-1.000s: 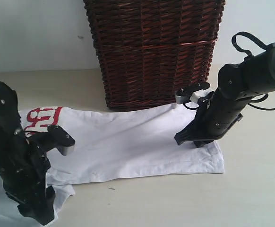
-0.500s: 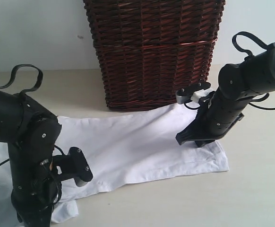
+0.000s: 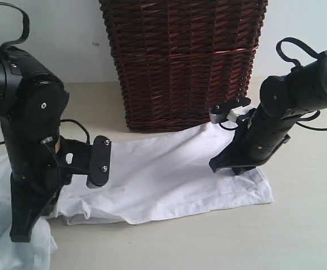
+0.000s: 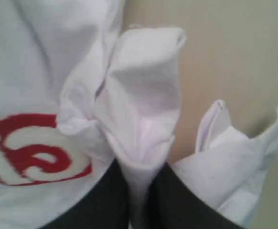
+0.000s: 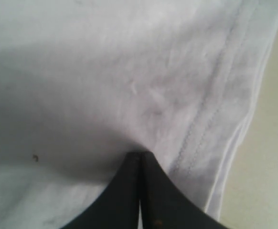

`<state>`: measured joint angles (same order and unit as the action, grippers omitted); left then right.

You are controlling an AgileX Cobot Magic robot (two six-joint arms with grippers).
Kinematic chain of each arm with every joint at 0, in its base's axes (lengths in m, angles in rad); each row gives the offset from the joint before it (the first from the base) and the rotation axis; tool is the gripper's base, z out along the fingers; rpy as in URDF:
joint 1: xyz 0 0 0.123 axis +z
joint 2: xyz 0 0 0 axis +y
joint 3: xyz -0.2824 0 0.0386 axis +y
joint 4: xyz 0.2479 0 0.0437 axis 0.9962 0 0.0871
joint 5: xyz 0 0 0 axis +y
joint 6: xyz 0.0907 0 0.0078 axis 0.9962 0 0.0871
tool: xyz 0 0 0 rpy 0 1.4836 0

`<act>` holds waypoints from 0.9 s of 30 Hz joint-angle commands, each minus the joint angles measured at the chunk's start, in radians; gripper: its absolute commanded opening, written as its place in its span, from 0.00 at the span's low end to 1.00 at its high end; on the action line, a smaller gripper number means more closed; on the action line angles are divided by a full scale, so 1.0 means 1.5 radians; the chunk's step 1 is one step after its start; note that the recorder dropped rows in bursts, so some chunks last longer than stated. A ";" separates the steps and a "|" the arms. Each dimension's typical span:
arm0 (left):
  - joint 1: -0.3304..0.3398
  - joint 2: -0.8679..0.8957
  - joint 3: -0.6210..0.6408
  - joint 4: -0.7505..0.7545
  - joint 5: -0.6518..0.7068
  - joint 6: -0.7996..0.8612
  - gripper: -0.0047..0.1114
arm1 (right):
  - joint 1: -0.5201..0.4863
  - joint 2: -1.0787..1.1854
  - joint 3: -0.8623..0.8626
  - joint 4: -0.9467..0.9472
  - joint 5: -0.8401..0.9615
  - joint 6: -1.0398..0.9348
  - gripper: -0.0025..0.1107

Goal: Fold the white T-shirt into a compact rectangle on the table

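Shirt (image 3: 169, 169) lies on the table (image 3: 304, 225) in front of the basket (image 3: 186, 62). Its long axis runs left-right across the exterior view, with one end under each arm. Left end effector (image 4: 139, 188) is clamped on a bunched fold at the printed end. Cloth stands up out of the jaws, the red lettering is just beside them, and that end is rumpled. Right end effector (image 5: 140, 160) is fully closed, tips down on the cloth just inside the stitched hem at the other end. I can't tell from the wrist view whether it pinches a ply or only pins it. The flat length of shirt therefore lies to the right of the left end effector, toward the right arm. My guess is the next fold runs along that axis: left carries its end over toward the hem while right anchors.
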<state>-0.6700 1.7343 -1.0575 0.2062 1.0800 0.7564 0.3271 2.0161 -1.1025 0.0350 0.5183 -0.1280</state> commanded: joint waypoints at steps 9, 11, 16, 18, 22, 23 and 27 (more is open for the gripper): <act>0.020 0.037 -0.003 0.153 -0.252 0.033 0.43 | -0.007 0.022 0.017 -0.023 0.039 -0.001 0.02; 0.029 0.049 -0.003 0.197 -0.293 0.001 0.47 | -0.007 0.022 0.017 -0.023 0.039 -0.001 0.02; 0.065 0.062 -0.003 0.308 -0.426 -0.216 0.42 | -0.007 0.022 0.017 -0.023 0.040 -0.001 0.02; 0.079 0.062 -0.003 0.330 -0.455 -0.312 0.41 | -0.007 0.022 0.017 -0.023 0.039 -0.001 0.02; 0.106 0.062 -0.003 0.322 -0.481 -0.373 0.41 | -0.007 0.022 0.017 -0.023 0.034 -0.001 0.02; 0.108 0.062 -0.003 0.320 -0.479 -0.383 0.42 | -0.007 0.022 0.017 -0.023 0.034 -0.001 0.02; 0.115 0.050 -0.003 0.322 -0.446 -0.468 0.42 | -0.007 0.022 0.017 -0.023 0.034 -0.001 0.02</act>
<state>-0.5042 1.8273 -1.0571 0.6849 0.3857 0.1531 0.3271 2.0161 -1.1025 0.0350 0.5200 -0.1280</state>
